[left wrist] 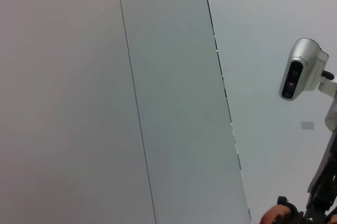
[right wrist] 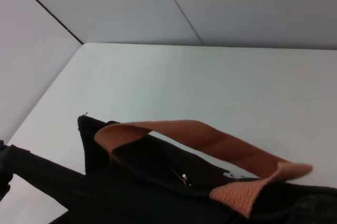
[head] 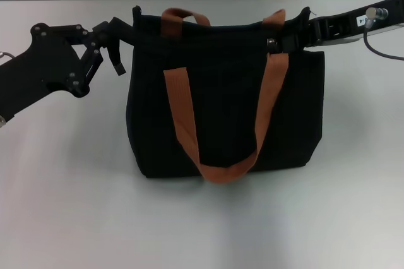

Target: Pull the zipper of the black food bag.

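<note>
The black food bag stands upright in the middle of the table, one rust-brown strap hanging over the front, the other at the back. My right gripper reaches in from the right and lies at the bag's top edge by the right side of the front strap, dark against the fabric. A small silver piece beside it looks like the zipper. The right wrist view shows the bag top, a strap and a small silver glint on the zip track. My left gripper is closed on the bag's top left corner.
The white table runs all round the bag, with a wall behind it. The left wrist view shows mostly wall panels and a silver camera on the other arm.
</note>
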### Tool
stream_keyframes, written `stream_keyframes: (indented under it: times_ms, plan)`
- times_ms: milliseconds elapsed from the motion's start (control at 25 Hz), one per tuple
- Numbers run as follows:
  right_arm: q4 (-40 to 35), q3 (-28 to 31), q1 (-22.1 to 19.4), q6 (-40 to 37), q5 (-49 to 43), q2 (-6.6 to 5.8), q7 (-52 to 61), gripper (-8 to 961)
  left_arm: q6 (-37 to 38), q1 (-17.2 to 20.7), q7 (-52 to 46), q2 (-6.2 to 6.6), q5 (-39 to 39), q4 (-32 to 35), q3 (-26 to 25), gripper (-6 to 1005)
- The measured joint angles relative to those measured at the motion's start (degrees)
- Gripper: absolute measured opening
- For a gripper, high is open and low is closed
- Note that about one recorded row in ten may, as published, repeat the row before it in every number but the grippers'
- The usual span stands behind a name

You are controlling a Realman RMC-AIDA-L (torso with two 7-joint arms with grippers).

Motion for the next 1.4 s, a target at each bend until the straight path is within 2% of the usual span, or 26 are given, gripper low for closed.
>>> stream_keyframes:
  times_ms: [120, 320, 560, 600, 640, 800, 880, 920, 960, 1080, 1280, 1400]
  plan:
    - [0.0, 0.3, -0.1, -0.1, 1.0, 0.0, -0.8, 0, -0.1, -0.1, 0.0, 0.02, -0.1, 0.0, 0.0, 59]
    - [1.2, 4.2, -2.2, -1.6, 10.4, 0.0, -8.1, 21, -0.1, -0.2, 0.0, 0.04, -0.2, 0.0, -0.1, 62]
    - [6.9, 9.5, -6.2, -4.9, 25.9, -0.47, -23.8, 179, 0.0, 0.0, -1.0, -0.02, -0.2, 0.0, 0.1, 65]
    - [10.6, 10.6, -7.3, -8.7, 31.7, -0.86, -31.7, 205, 0.0, 0.1, -1.4, -0.05, -0.2, 0.0, 0.3, 65]
    - [10.6, 10.6, -7.3, -8.7, 31.7, -0.86, -31.7, 244, 0.0, 0.1, -1.4, -0.05, -0.2, 0.0, 0.3, 66]
    - [19.6, 12.2, -9.5, -17.1, 38.0, -1.99, -48.7, 402, 0.0, 0.5, -2.8, -0.2, -0.1, 0.0, 0.4, 68]
    - [24.8, 12.8, -10.4, -20.9, 38.5, -2.65, -57.8, 478, 0.0, 0.7, -3.7, -0.2, 0.1, 0.0, 0.4, 69]
    - [29.3, 12.8, -11.4, -23.8, 37.8, -3.21, -66.4, 516, 0.0, 0.8, -4.6, -0.15, 0.2, 0.0, 0.4, 70]
    - [29.3, 12.8, -11.4, -23.8, 37.8, -3.21, -66.4, 553, 0.0, 0.8, -4.6, -0.15, 0.2, 0.0, 0.4, 70]
    - [34.5, 12.6, -13.3, -26.7, 34.0, -3.7, -79.4, 665, 0.0, 1.0, -5.9, 0.01, 0.3, 0.0, 0.5, 72]
    - [37.3, 13.1, -16.9, -25.0, 24.0, -2.45, -94.2, 741, -1.1, 1.4, -7.5, 0.04, 0.6, -0.1, 0.5, 75]
    - [39.1, 13.2, -18.2, -21.0, 20.0, -1.83, -98.9, 741, -2.4, 1.6, -8.4, 0.04, 0.6, -0.2, 0.5, 76]
